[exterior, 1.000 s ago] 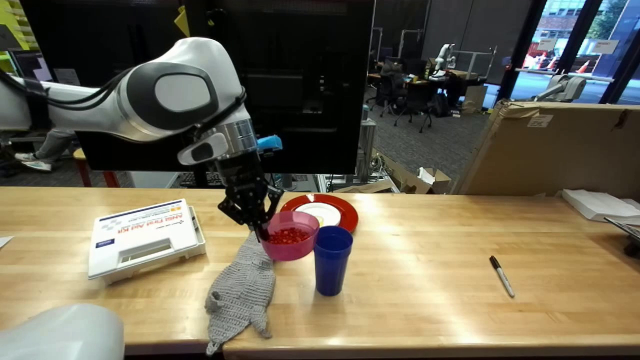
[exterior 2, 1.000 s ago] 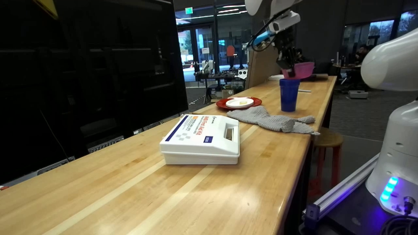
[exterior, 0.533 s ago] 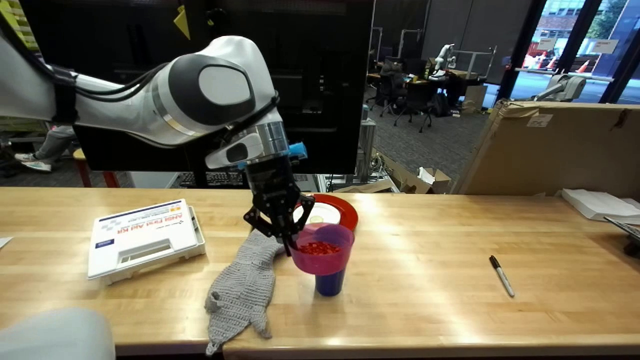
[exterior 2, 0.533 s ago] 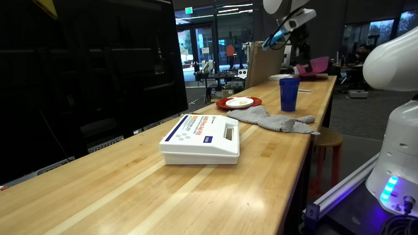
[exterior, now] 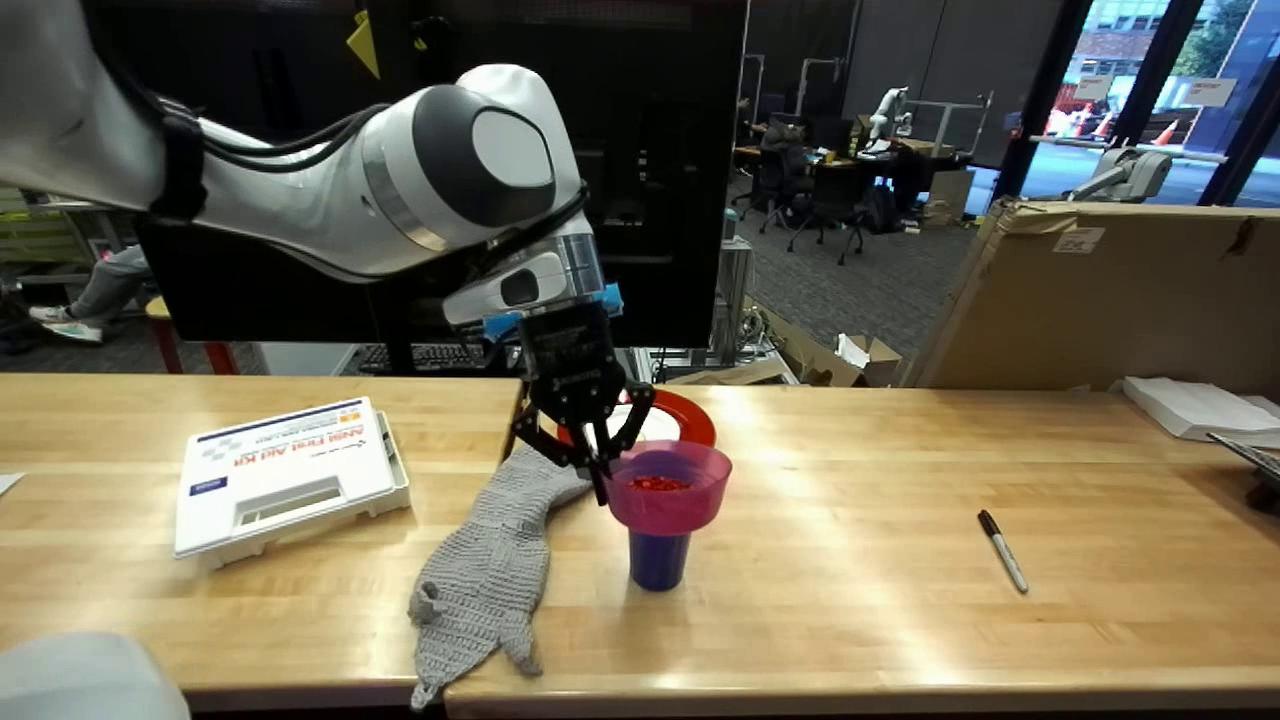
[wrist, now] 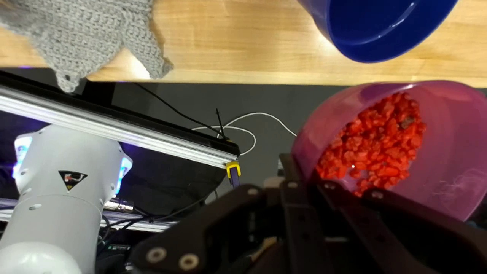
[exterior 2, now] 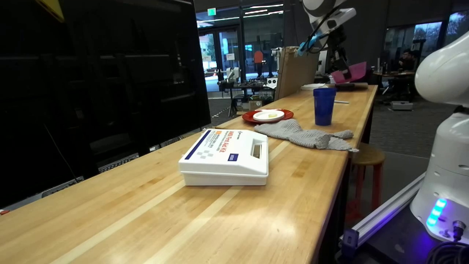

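1. One pink bowl (exterior: 668,518) hangs in midair near a blue cup (exterior 2: 324,106); in an exterior view we see it tilted.
2. Red pieces (wrist: 380,144) lie heaped toward one side of the bowl, as we look down on them in the wrist view.
3. The black tool (exterior: 604,482) grips the bowl at its rim, jaws drawn close together on the thin pink wall.
4. The cup stands upright on a wooden worktop (exterior: 850,610). The bowl hides its upper part in an exterior view, but in the wrist view we find the two apart.
5. A grey knitted piece (exterior: 495,560) sprawls near the cup, one tip past the worktop's edge.
6. Behind the bowl we spot a red plate (exterior 2: 250,116) bearing a smaller white plate (exterior 2: 261,117), with a pale morsel (exterior 2: 272,115) on top.
7. A white case (exterior 2: 223,156), whose lid we read as "ANSI First Aid Kit," lies flat to the left of the knitted piece.
8. Well apart from the bowl rests a black-capped marker (exterior: 1003,553); farther off, a cardboard panel (exterior: 1110,300) stands beside white paper (exterior: 1195,408).
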You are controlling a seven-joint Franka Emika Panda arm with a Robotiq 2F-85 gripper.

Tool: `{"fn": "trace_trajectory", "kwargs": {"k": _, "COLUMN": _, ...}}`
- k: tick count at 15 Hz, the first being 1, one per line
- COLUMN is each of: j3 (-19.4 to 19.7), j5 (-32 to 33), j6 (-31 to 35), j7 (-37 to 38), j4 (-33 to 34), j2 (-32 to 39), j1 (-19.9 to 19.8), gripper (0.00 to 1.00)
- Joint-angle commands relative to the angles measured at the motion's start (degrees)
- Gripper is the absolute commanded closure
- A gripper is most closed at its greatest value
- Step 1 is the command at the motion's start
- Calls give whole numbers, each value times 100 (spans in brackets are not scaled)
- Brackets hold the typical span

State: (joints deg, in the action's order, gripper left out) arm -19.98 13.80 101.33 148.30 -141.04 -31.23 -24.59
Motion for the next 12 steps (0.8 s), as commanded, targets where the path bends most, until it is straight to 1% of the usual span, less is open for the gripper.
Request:
{"fn": "trace_trajectory", "kwargs": {"k": 1, "j3": 389, "j5": 572, "j6": -751, "j7": 223, "j4": 409, "j2": 361, "j1": 691, "gripper": 99}}
{"fn": "trace_trajectory", "kwargs": {"k": 3, "j3": 557, "j5": 810, "j6": -1086, "j7": 145, "j4": 523, "j2": 441, "j1": 950, "gripper": 99}}
{"fn": "trace_trajectory", "kwargs": {"k": 6, "j3": 781, "j5": 937, "j6": -1369, "j7": 24, "j4": 657, "j2": 544, "j1": 1287, "gripper": 99}}
{"fn": "trace_trajectory", "kwargs": {"k": 9, "j3": 878, "j5": 974, "j6": -1505, "j7": -39, "j4": 762, "j2": 729, "j1": 1564, "gripper": 99}}
{"fn": "trace_trajectory", "kwargs": {"k": 12, "j3": 952, "j5": 974, "j6": -1588, "j7": -62, "j4": 769, "j2": 886, "j1": 1734, "gripper": 99}}
